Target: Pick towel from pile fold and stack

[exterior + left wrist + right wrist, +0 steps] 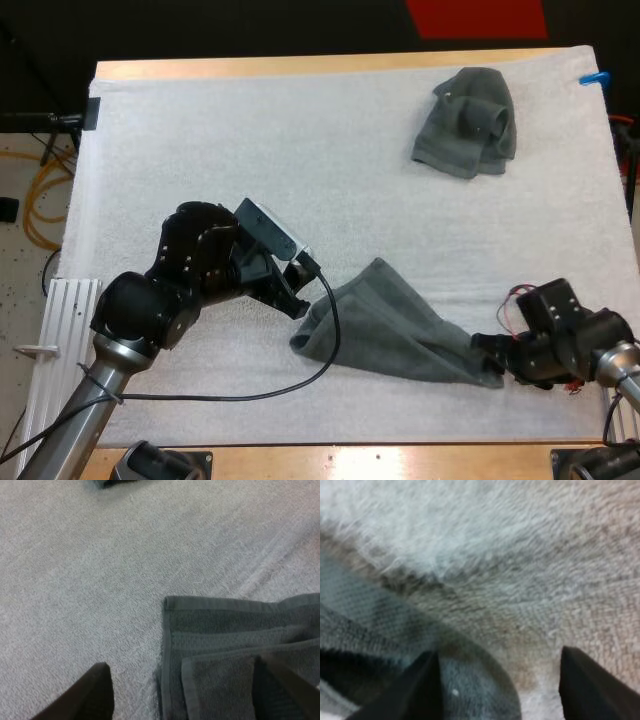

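The left gripper [297,297] and right gripper [488,350], jaws apart and empty, sit at opposite ends of the near towel [395,325], likely to grasp 2 corners.

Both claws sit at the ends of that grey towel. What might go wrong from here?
1. The left gripper is open over the towel at its layered corner; closing, it may catch only some layers.
2. The right gripper is open at the towel's narrow end, where little cloth lies within its grasp, so that end may slip free.
3. The towel lies bunched, not flat, so a fold may come out uneven.
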Controlling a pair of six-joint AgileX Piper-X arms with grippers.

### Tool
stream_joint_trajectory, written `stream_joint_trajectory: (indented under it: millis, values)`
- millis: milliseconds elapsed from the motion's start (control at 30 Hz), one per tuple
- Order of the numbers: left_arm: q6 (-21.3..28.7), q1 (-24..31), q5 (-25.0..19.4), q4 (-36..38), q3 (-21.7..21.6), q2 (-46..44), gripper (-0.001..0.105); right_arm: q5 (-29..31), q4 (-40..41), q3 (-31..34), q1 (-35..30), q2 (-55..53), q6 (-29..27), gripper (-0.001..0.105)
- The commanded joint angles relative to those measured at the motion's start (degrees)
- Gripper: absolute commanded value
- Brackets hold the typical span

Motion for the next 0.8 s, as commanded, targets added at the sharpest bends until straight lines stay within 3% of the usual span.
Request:
stream_joint_trajectory:
  millis: [0, 267, 433, 500, 600, 667, 767]
  values:
    - [0.06, -0.16, 0.39, -0.21, -0.10, -0.17, 0.058, -3.24, 0.22, 0.08, -1.60, 0.70, -1.92, 0.050]
    - [0.17, -0.16, 0.39, -0.21, -0.10, -0.17, 0.058, -13.53, -0.88, 0.08, -3.54, 6.11, -5.73, 0.050]
    - [0.17, -0.16, 0.39, -0.21, -0.10, -0.17, 0.058, -13.87, -3.35, 0.08, -3.54, 7.95, -5.70, 0.049]
    - [0.17, -0.16, 0.39, -0.21, -0.10, -0.17, 0.058, -13.71, -3.79, 0.08, -3.54, 8.06, -5.70, 0.044]
    - [0.21, -0.16, 0.39, -0.21, -0.10, -0.16, 0.058, -13.50, -3.77, 0.08, -3.54, 8.03, -5.95, 0.021]
    - [1.35, -0.16, 0.39, -0.21, -0.10, 0.18, 0.058, -12.80, -3.51, 0.08, -3.54, 8.03, -7.16, 0.000]
    - [1.60, -0.16, 0.39, -0.53, -0.10, 1.48, 0.058, -10.96, -2.44, 0.08, -3.53, 8.02, -9.18, 0.000]
